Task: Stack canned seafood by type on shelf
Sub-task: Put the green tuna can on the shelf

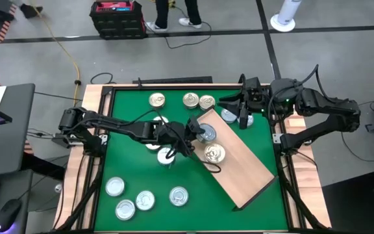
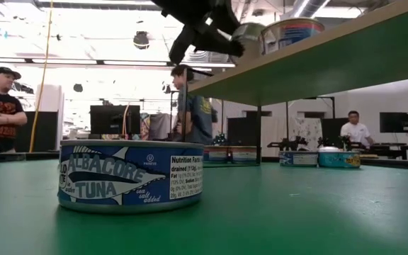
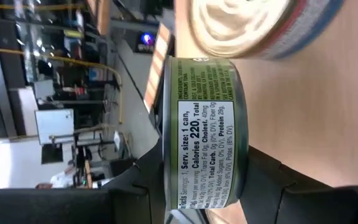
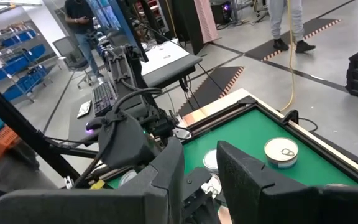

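We are looking down on a green mat (image 1: 135, 169) framed by a wood-slat rim (image 1: 95, 97), with the light-wood shelf (image 1: 245, 162) lying diagonally right of centre, its lower corner nearing the mat's right edge. Open green is showing between the shelf and the four tins (image 1: 145, 198) clustered at lower left; three more tins (image 1: 182, 100) are sitting along the top edge.

Our left gripper (image 1: 197, 130) is reaching in from the left to the shelf's upper-left end, its fingers (image 3: 135, 186) clamped on a green-labelled can (image 3: 204, 134) whose panel is reading "Serv. size: 1 can, Calories 220". This can is hanging just beside a pale-lidded tin (image 3: 253, 25) resting on the board. No other tin is lying on the shelf.

At table height, a blue tin (image 2: 129, 176) in the foreground is reading "ALBACORE TUNA" with a Nutrition Facts panel.

Our right gripper (image 4: 197, 168) is waiting near the mat's upper right corner, its fingers standing slightly apart with nothing between them.
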Action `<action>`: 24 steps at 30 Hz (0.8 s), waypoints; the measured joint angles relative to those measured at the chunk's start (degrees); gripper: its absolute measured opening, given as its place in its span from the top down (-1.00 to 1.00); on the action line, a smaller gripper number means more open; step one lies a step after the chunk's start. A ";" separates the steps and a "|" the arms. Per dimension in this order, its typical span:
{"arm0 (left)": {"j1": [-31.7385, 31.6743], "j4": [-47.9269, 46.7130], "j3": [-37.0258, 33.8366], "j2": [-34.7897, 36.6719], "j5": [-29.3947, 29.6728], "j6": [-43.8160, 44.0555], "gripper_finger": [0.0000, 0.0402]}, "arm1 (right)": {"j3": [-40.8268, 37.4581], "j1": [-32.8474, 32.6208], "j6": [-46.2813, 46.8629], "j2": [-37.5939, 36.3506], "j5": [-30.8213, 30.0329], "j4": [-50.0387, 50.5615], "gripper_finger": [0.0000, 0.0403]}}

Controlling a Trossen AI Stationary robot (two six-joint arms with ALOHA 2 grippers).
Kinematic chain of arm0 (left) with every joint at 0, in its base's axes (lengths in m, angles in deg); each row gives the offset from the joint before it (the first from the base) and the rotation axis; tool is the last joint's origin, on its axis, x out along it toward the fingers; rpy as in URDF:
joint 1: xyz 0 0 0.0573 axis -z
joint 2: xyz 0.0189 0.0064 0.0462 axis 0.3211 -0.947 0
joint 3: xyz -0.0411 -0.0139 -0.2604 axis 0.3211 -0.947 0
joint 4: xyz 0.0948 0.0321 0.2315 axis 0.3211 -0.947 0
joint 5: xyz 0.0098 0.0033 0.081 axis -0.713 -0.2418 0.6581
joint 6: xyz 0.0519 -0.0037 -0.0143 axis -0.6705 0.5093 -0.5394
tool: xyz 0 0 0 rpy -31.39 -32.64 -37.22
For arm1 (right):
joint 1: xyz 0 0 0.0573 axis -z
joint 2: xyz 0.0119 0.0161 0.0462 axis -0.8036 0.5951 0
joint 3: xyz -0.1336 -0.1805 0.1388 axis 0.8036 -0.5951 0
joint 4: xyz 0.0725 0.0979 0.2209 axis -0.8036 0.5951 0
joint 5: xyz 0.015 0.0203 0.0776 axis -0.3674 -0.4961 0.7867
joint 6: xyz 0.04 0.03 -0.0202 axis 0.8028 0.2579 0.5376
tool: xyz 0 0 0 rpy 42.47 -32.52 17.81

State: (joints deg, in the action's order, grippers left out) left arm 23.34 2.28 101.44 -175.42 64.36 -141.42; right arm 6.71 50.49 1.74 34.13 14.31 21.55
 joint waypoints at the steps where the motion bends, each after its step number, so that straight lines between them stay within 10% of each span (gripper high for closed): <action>1: -0.01 0.26 0.00 0.02 -0.95 0.39 0.28 | 0.00 0.01 -0.02 0.00 0.00 -0.01 0.39; 10: -0.93 0.11 0.02 -3.06 -0.44 8.35 0.25 | 0.00 0.01 0.00 0.00 0.01 -0.20 0.39; 24: -0.72 -13.65 7.64 -2.98 1.48 21.15 -0.34 | 0.00 0.01 0.44 0.02 0.02 -0.37 0.39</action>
State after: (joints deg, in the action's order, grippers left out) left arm 22.62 -11.37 109.08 -178.40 65.84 -120.27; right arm 6.71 50.49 2.18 34.15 14.33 21.19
